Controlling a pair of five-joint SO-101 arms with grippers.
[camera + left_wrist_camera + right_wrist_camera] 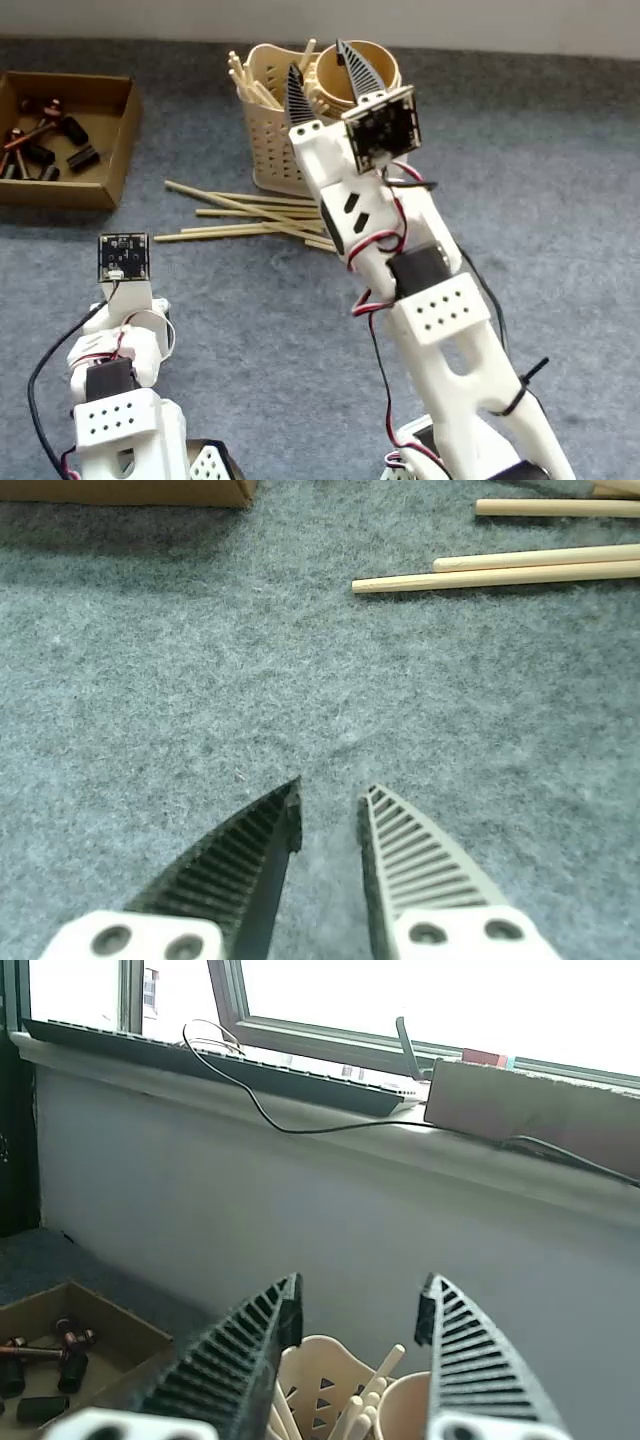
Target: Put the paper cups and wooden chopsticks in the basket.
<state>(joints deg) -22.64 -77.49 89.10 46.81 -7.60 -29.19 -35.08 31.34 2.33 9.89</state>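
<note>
Chopsticks (245, 215): loose on carpet (560, 200) before basket (265, 150), long axis crosswise to arms. R claw (317, 56): part open, empty, up over basket. L claw (332, 786): part open, empty, low, prob. nearer.

Grey carpet floor (570, 170). Bright window (420, 995) above sill (200, 1060), white wall (150, 1190) below it, black cable (262, 1110) draped over it.

The high camera looks steeply down on the carpet (560, 150) from behind both arms. The left wrist camera sits close above it, sharing the chopsticks (500, 575) beyond the left claw (330, 802). The right wrist camera, raised, faces level, sharing the basket (315, 1375) beneath the right claw (362, 1295).
</note>
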